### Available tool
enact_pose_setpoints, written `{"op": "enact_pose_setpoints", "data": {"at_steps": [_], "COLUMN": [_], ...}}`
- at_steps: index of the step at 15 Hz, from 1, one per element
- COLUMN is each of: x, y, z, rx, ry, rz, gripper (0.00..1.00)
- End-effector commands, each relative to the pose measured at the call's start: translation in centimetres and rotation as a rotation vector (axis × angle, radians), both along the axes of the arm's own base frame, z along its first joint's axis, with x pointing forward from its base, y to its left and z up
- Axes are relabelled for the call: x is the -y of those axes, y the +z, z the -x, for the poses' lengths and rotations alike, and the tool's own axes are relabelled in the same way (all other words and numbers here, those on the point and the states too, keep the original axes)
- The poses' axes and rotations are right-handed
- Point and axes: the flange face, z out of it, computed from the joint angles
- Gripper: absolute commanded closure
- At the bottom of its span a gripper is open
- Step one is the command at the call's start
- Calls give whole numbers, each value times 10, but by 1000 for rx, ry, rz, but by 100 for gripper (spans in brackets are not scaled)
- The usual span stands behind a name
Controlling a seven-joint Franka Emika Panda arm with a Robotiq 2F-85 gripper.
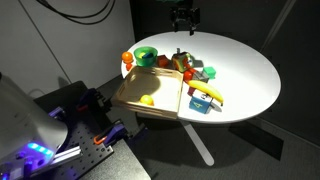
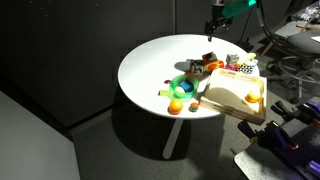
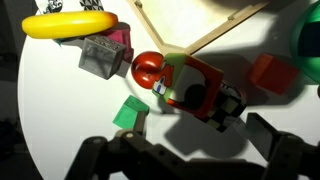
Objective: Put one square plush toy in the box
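Note:
The tan box [image 1: 150,95] lies at the table's edge, seen in both exterior views [image 2: 235,95]; its walls show at the top of the wrist view [image 3: 200,35]. A small orange toy [image 1: 127,60] sits beside the green bowl, also in an exterior view [image 2: 177,107]; it is too small to tell its shape, and it is out of the wrist view. My gripper [image 1: 183,18] hangs high above the table's far side [image 2: 215,22]. In the wrist view it [image 3: 190,155] is open and empty, above the toy pile.
The green bowl [image 1: 146,55] stands by the box. Below the gripper lie a multicoloured toy cube [image 3: 195,90], a red ball [image 3: 147,68], a green squarish piece [image 3: 128,113], a red squarish piece [image 3: 270,72], a grey block [image 3: 100,55] and a yellow banana [image 3: 70,22].

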Motion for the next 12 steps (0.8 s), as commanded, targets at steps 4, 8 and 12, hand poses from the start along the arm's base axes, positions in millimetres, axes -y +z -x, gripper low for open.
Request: {"op": "enact_pose_setpoints", "data": {"at_steps": [4,8,12], "x": [7,12,14], "y": [-26,-47,-70], "z": [-24,-32,-38], "rx": [-23,-55,-71], "ry": [58,71,54], "rz": [-51,-71,-62], "gripper": [0,0,0]}}
